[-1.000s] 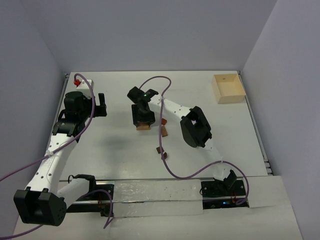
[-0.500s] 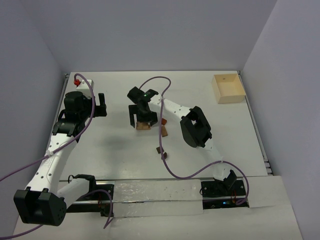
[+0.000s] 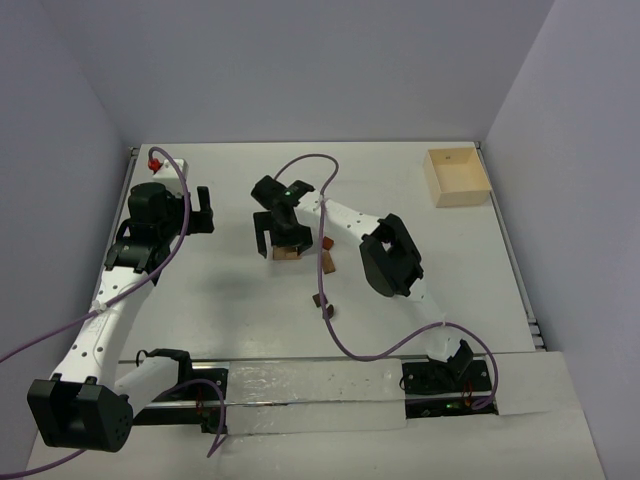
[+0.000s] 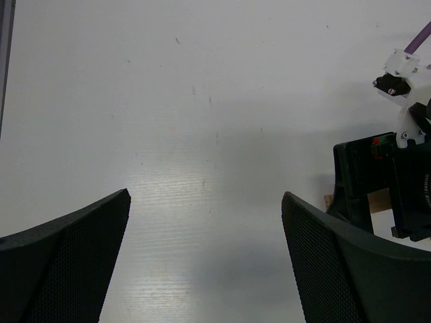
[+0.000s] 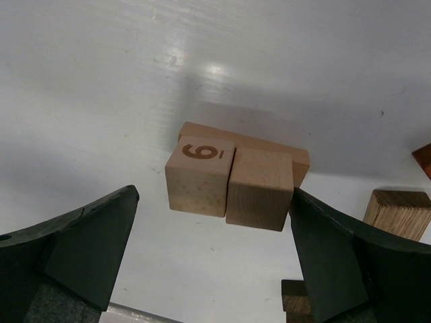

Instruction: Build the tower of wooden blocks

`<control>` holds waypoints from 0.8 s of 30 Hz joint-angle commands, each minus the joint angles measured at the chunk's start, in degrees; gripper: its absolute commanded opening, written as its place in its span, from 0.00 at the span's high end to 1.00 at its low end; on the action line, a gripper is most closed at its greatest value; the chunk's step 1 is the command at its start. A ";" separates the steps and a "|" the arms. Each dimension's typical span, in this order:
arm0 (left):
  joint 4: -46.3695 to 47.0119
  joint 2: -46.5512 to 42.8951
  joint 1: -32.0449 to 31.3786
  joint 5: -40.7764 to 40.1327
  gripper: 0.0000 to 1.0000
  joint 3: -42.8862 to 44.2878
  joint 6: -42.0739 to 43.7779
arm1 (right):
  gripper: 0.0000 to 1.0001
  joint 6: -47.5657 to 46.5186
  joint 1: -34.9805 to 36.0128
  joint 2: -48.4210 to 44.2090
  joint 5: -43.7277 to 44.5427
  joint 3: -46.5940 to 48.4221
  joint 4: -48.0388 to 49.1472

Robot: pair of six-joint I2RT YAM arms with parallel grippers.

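Observation:
The wood block tower (image 5: 229, 178) is two light tan cubes side by side, the left one marked 6, resting on a flat tan piece (image 5: 300, 161). My right gripper (image 5: 212, 195) stands open above it, one finger on each side and only the right one touching the cubes. In the top view the stack (image 3: 288, 254) sits mid-table, just below the right gripper (image 3: 281, 240). My left gripper (image 3: 201, 210) hovers open at the back left, and its wrist view shows only bare table between the fingers (image 4: 205, 195). That view also catches the right gripper's fingers (image 4: 377, 182) at the right edge.
Loose small brown blocks (image 3: 328, 263) lie right of the stack, with two more (image 3: 320, 303) nearer the arms. A tan block (image 5: 397, 214) and a dark piece (image 5: 296, 296) lie by the right finger. A pale wooden box (image 3: 458, 177) stands at the back right. Purple cable (image 3: 325, 290) crosses the table.
The right gripper has opened, letting go of the block it held on the stack, and has shifted slightly back and left. The left arm has not moved.

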 commanded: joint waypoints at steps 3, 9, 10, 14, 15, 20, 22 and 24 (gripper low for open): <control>1.57 -0.58 0.30 1.11 0.01 0.60 -0.19 | 0.00 -0.54 1.09 -6.87 2.19 -0.30 0.99; 1.45 -0.52 0.30 1.44 0.01 1.16 -0.36 | 0.00 -0.20 1.79 -9.68 3.83 -2.82 1.20; 1.37 -0.61 0.33 1.61 0.01 1.24 -0.30 | 0.00 -0.17 1.85 -9.91 3.97 -3.23 1.26; 0.54 -1.28 0.40 3.69 0.01 1.13 0.93 | 0.00 -0.64 2.23 -11.97 4.85 -4.79 1.55; 0.24 -1.28 0.46 5.77 0.01 1.13 1.23 | 0.00 -1.06 2.23 -12.81 4.97 -4.85 1.67; -3.44 -0.80 0.50 21.87 0.03 2.13 6.48 | 0.00 -3.73 1.93 -17.35 5.60 -5.53 2.35; -4.27 0.25 0.48 27.14 0.06 2.31 8.15 | 0.00 -5.94 0.71 -20.12 4.87 -5.97 2.97; -3.97 1.15 0.48 30.98 0.10 1.96 10.04 | 0.00 -8.16 -1.29 -22.85 3.16 -6.62 3.60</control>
